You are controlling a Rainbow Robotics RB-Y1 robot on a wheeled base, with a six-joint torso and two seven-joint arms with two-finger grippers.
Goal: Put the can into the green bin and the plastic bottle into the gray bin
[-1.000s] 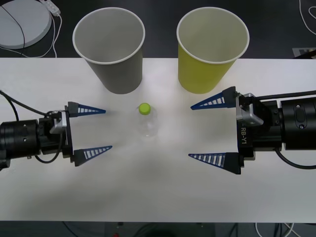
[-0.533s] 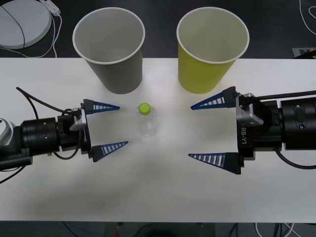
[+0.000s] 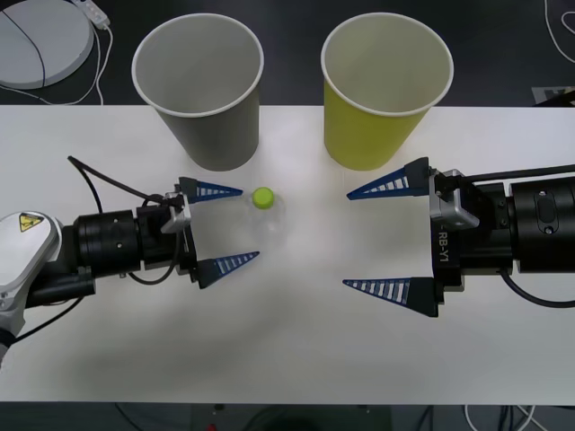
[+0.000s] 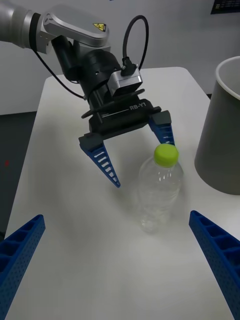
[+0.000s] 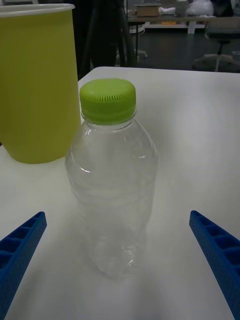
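Note:
The plastic bottle [image 3: 268,223] stands upright mid-table, clear with a lime-green cap [image 5: 107,100]. My left gripper [image 3: 251,224] is open at the bottle's left side, one fingertip beyond it and one nearer, not touching. In the right wrist view the same left gripper [image 4: 145,165] flanks the bottle [image 4: 157,192]. My right gripper [image 3: 347,240] hangs open to the bottle's right, a short gap away, holding nothing. The gray bin [image 3: 198,90] stands behind the bottle to the left and the green bin [image 3: 386,90] behind it to the right. The can is out of view.
A round white disc with a cable [image 3: 36,36] lies off the table at the back left. The white table [image 3: 287,350] has free room in front of both grippers' arms, down to its front edge. Both bins stand near the table's back edge.
My left gripper has travelled right across the table, still open, until its fingers reach the bottle's sides. The right arm, the bottle and both bins have stayed put.

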